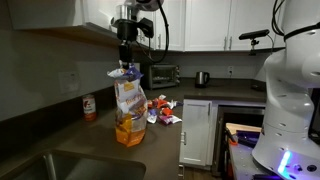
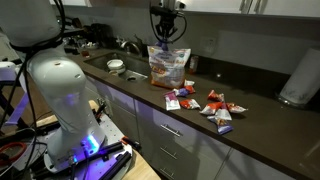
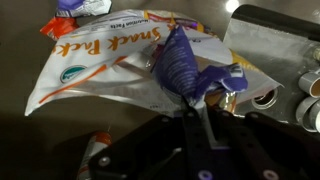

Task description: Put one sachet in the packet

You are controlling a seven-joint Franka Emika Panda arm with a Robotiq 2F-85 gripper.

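Note:
The packet [image 1: 128,108] is a tall crinkly clear bag with white and orange print, standing on the dark counter; it also shows in an exterior view [image 2: 167,66] and from above in the wrist view [image 3: 100,60]. My gripper [image 1: 126,58] hangs right over its open top, also seen in an exterior view [image 2: 165,33]. In the wrist view the gripper [image 3: 190,105] is shut on a purple-blue sachet [image 3: 185,65], held at the packet's mouth. Several loose red and white sachets [image 1: 163,110] lie on the counter beside the packet, also in an exterior view [image 2: 205,103].
A small red-labelled can [image 1: 89,108] stands by the wall. A sink [image 1: 70,165] lies at the counter's near end. A toaster oven [image 1: 163,75] and kettle [image 1: 202,77] stand at the back. Bowls [image 2: 116,66] sit in the sink.

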